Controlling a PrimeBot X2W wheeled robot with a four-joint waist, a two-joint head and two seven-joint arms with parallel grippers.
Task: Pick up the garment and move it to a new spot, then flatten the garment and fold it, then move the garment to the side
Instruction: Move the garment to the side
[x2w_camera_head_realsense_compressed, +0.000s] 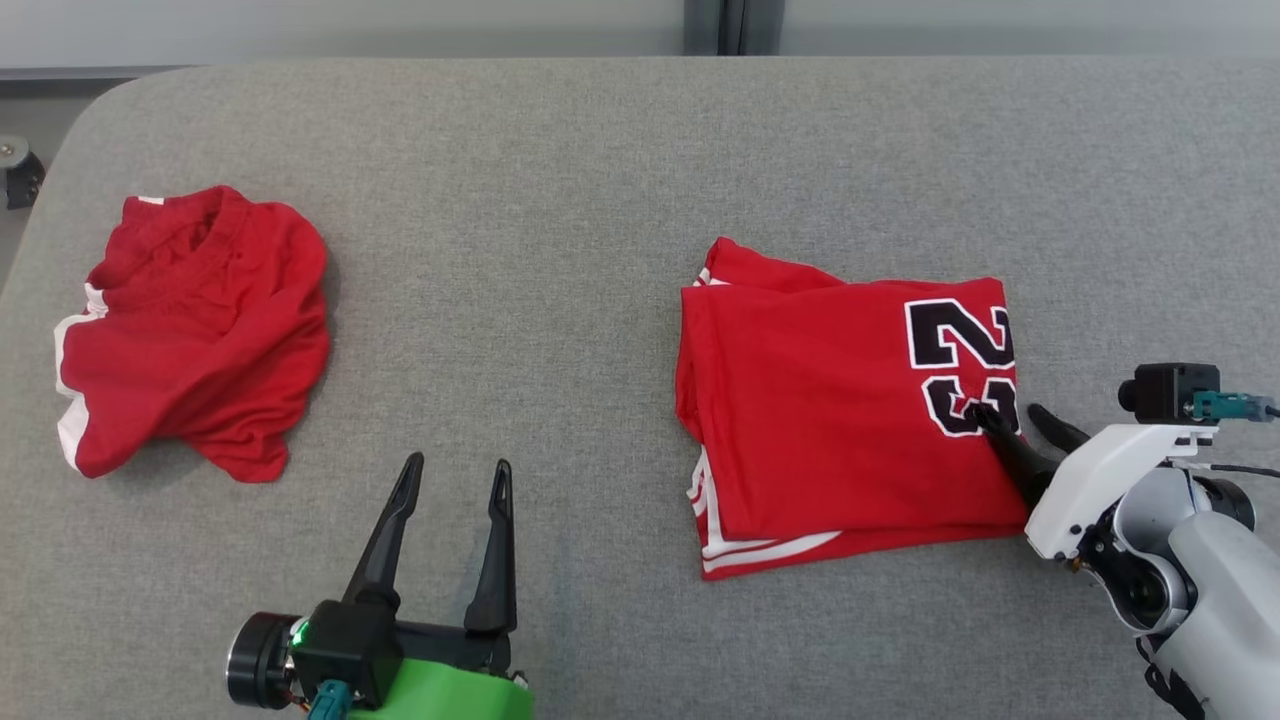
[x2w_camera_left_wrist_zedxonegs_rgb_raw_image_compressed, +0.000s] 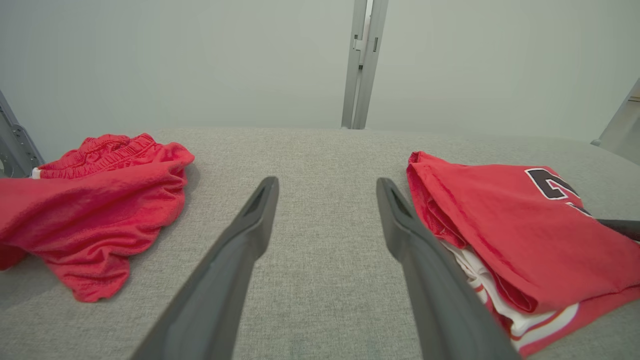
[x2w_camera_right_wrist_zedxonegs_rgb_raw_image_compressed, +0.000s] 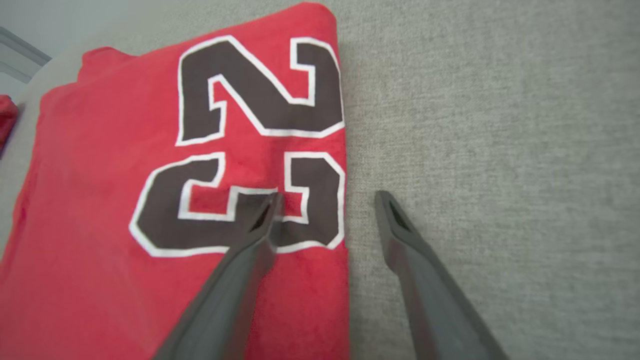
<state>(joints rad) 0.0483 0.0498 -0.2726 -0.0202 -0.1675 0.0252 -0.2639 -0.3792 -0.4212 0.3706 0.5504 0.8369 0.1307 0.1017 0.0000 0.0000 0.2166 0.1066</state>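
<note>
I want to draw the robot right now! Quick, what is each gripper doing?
Left gripper: open, holding nothing.
Right gripper: open, straddling the edge of the folded red shirt, not gripping it.

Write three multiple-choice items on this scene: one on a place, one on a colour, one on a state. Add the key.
1. Where does the crumpled red garment lie on the grey surface?
A. At its left
B. On the floor
C. Hanging from a rail

2. What colour are the numerals on the folded jersey?
A. Yellow
B. Black, edged white
C. Blue

3. How does the right gripper stand?
A. Shut on a sleeve
B. Lifting the jersey clear
C. Open, astride the jersey's edge

Key: 1 A, it lies left, apart from the jersey; 2 B, the right wrist view shows them close; 3 C, one finger is on the numerals, the other over the surface.
</note>
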